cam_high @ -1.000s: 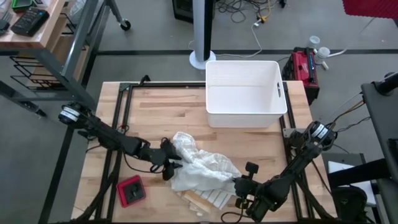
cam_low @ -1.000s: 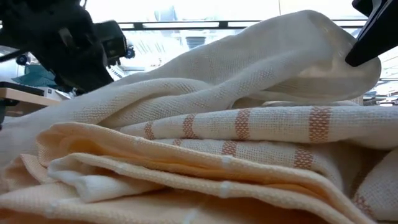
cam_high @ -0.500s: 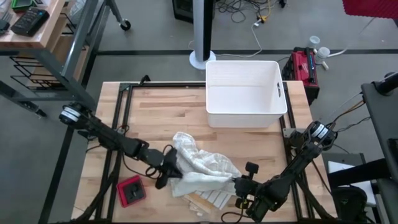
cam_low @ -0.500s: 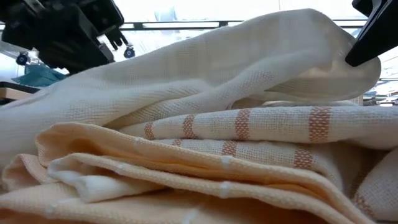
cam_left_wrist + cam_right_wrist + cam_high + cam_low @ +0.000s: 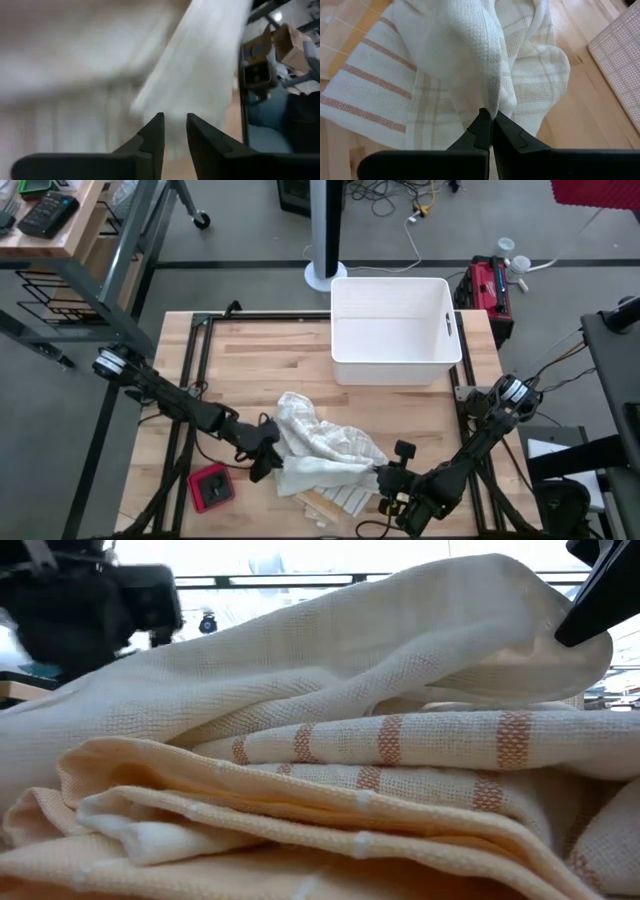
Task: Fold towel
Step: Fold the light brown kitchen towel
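Left gripper (image 5: 268, 460) sits at the towel's (image 5: 322, 450) nine o'clock edge, its fingers (image 5: 155, 132) a narrow gap apart in the left wrist view with cloth beyond them, not clearly between them. At the table's (image 5: 260, 350) six o'clock side, the towel lies crumpled with its striped layers bunched underneath, a red object (image 5: 211, 486) near its eight o'clock and a white bin (image 5: 395, 330) well apart toward twelve. Right gripper (image 5: 385, 480), at the towel's four o'clock edge, is pinched on a fold of towel. To fold well, the left likely needs a sure single-layer hold on an edge before both draw apart and flatten the cloth.
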Robot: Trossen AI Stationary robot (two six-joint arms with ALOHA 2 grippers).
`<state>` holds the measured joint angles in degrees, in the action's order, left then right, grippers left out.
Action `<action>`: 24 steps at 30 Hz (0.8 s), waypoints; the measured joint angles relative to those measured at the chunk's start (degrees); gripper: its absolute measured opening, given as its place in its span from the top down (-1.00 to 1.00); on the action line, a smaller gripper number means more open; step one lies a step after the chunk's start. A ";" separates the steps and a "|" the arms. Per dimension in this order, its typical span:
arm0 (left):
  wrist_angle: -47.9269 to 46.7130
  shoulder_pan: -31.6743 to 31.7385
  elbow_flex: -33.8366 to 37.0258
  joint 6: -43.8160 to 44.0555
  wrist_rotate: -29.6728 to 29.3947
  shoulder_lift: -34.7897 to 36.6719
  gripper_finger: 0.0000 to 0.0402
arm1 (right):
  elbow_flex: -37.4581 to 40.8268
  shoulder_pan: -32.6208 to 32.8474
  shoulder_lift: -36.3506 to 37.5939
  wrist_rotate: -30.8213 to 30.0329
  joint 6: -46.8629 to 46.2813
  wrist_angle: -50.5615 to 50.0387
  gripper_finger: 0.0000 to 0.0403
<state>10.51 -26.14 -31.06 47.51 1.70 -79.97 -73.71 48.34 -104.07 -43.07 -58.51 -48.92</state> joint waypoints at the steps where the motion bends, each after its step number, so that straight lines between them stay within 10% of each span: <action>1: -1.44 -0.22 0.01 2.68 1.96 0.05 0.61 | 0.00 0.00 0.00 0.00 0.00 0.02 1.00; 5: -1.34 -1.92 0.01 9.59 8.47 0.09 0.44 | 0.00 0.00 0.00 -0.32 -0.01 0.04 1.00; 15: 0.49 -2.05 0.01 16.01 0.85 -1.91 -0.04 | 0.00 0.00 0.02 -0.40 -0.01 0.41 1.00; 24: 23.94 -2.44 0.01 11.58 4.53 -7.61 -0.12 | 0.00 0.00 0.02 -0.37 -0.01 0.51 1.00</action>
<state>34.45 -28.58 -31.05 59.10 6.23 -87.57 -73.71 48.34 -104.05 -43.44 -58.52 -48.41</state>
